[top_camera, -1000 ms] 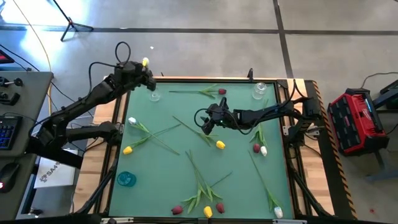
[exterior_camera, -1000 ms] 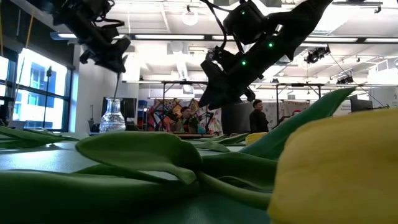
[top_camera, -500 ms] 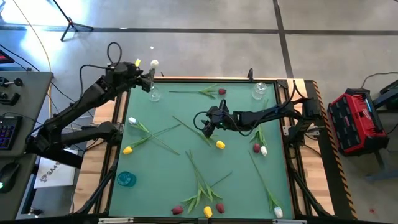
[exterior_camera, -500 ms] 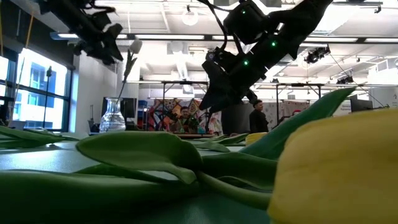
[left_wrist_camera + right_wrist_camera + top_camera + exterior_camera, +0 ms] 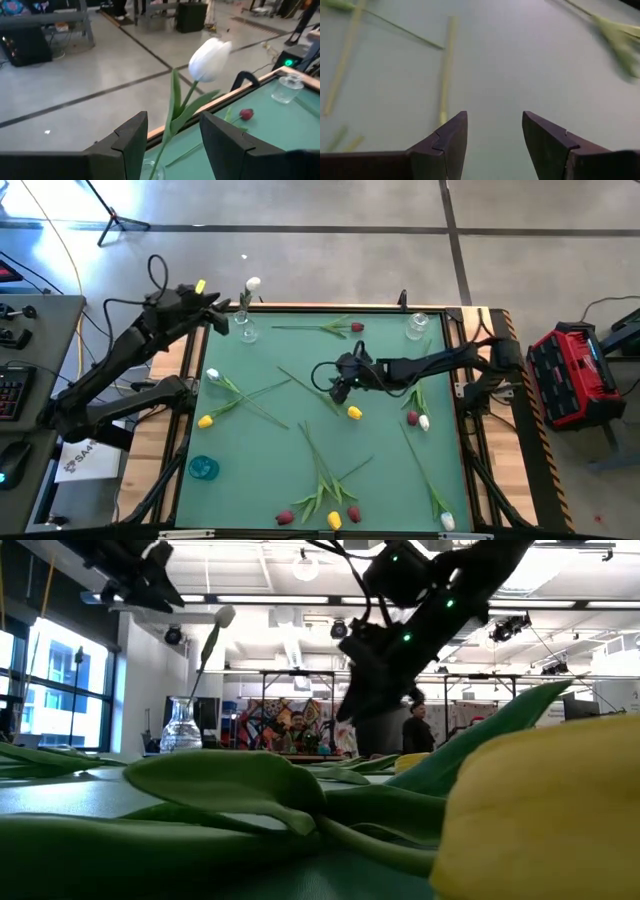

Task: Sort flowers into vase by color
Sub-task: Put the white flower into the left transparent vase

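two dark jointed arms (image 5: 120, 370) trailing looped black cables.

High view looks straight down on the whole counter (image 5: 300, 380); low view sits at counter level; both show the white tulip (image 5: 253, 283).

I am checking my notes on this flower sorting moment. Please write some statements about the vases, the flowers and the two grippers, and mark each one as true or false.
1. A white tulip stands in the glass vase at the table's far left corner. True.
2. The left gripper is closed on that tulip's stem. False: its fingers are open and the stem stands free between them.
3. The second glass vase, at the far right corner, holds no flower. True.
4. The right gripper carries a yellow tulip. False: its fingers are open and empty above the green mat.
5. All flowers are already in vases. False: many tulips lie on the mat.
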